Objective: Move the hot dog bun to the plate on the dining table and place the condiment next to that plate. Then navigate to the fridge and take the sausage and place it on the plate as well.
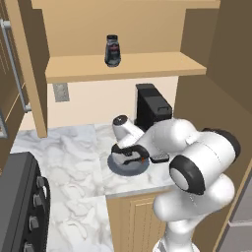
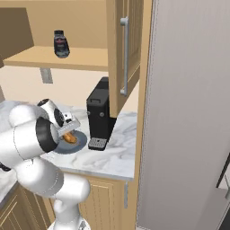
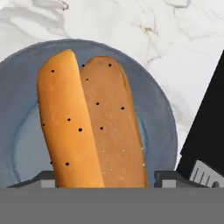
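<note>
Claw point(image 3: 103, 179) down over the bun point(image 3: 94, 122), one finger on each side of it. Fingers point(image 3: 43, 180) stand just outside the bun's flanks in the hand view; contact not clear, so can't tell if it's pinching or still spread. In the left base view the claw point(image 1: 132, 156) sits low over the blue plate point(image 1: 118, 168), with a sliver of orange bun point(image 1: 143, 160) showing under the hand. In the right base view the claw point(image 2: 68, 133) is at the same spot, bun point(image 2: 69, 138) just beneath it.

Bun lies on the blue plate point(image 3: 153, 109), split lengthwise, both halves side by side, dark specks on top. Blue plate point(image 2: 78, 143) rests on the marble desk point(image 1: 69, 152).

Just beside the claw and plate, on the desk: black coffee machine point(image 2: 101, 119), upright, grey drip tray at its foot. Its dark body point(image 3: 205, 131) shows at the edge of the hand view, near the plate rim but apart from it.

Well above the claw: condiment point(image 1: 112, 50) upright on an open wooden shelf point(image 1: 147, 64), dark bottle with reddish label. Same bottle point(image 2: 60, 44) in the right base view.

Far side of the desk from the claw: black stove point(image 1: 19, 206) with knobs on its front. Wood cabinet door with long handle point(image 2: 124, 56) hangs above the coffee machine.
</note>
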Controlling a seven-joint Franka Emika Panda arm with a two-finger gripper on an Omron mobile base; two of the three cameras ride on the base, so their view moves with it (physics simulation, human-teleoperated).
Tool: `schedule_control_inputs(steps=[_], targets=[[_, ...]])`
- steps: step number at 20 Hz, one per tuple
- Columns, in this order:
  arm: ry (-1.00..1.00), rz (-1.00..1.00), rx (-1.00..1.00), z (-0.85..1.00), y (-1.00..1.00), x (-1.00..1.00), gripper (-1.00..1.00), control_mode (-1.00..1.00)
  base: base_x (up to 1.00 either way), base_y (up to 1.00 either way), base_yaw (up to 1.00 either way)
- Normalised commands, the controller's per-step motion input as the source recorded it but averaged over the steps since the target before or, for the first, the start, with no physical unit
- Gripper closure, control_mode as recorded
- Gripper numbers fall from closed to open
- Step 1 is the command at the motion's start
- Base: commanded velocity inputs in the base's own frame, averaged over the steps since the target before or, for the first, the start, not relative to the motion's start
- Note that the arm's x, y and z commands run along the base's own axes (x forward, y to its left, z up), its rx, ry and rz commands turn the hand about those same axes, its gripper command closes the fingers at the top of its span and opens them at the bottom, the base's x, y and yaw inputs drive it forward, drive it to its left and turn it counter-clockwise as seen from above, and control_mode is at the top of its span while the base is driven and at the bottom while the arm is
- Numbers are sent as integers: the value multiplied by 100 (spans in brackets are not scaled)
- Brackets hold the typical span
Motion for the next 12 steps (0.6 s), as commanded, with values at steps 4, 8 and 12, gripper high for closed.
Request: schedule_control_inputs(steps=[4, 8, 12], targets=[[-9, -1, 2, 98, 0, -63, 100, -100, 0, 0, 0], [1, -2, 10, 100, 0, -66, 100, -100, 0, 0, 0], [6, -9, 12, 89, -2, -80, 100, -100, 0, 0, 0]])
